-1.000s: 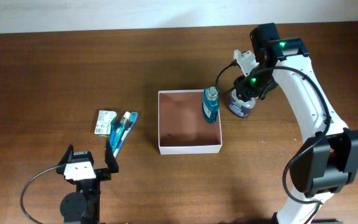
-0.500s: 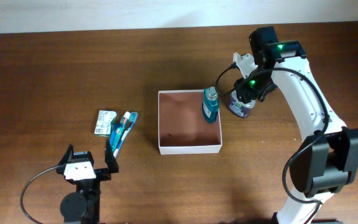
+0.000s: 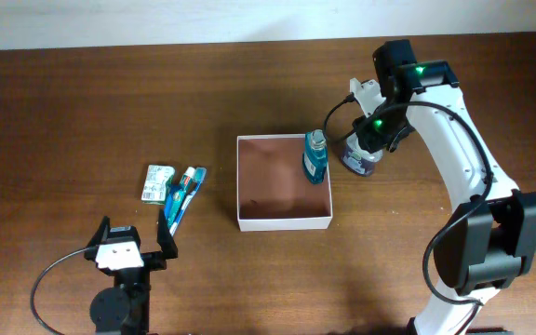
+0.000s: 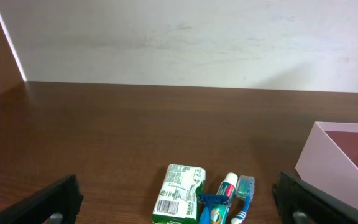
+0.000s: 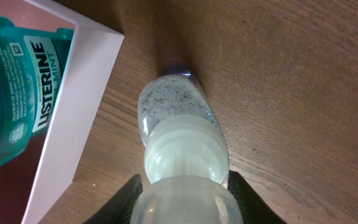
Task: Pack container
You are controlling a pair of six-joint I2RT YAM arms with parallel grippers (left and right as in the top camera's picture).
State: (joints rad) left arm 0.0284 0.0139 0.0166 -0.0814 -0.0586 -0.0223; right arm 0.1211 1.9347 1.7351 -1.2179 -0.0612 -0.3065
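Our right gripper (image 5: 185,194) reaches down over the small bottle (image 5: 178,118). Its dark fingers (image 5: 131,194) sit on both sides of the white cap, still closing on it as far as we can judge, because the wrist view cuts off the lowest part of the grip. The bottle has a clear body with speckled contents and a purplish base. It stands upright on the table (image 3: 82,102), just outside the container (image 3: 282,223), beside the wall nearest the right arm.

Just across that wall, inside the container, a teal mouthwash bottle (image 3: 315,156) stands upright in the corner. The rest of the reddish-brown floor is bare. We judge the packing to be at an early stage, with one item in and the small bottle being the one we are closing on.

On the far side of the container, well apart from it, a green-and-white packet (image 3: 158,181) lies next to a toothbrush set (image 3: 182,194). Neither is touched, so both are left to pack. Our left gripper (image 3: 136,234) rests near them, on the side away from the container, with its jaws spread wide and nothing between them.

The mouthwash label reads "LISTERINE", with "MINT" below it. The packet shows a barcode and some fine print, but we cannot read it. The writing on the small bottle is too small to read.
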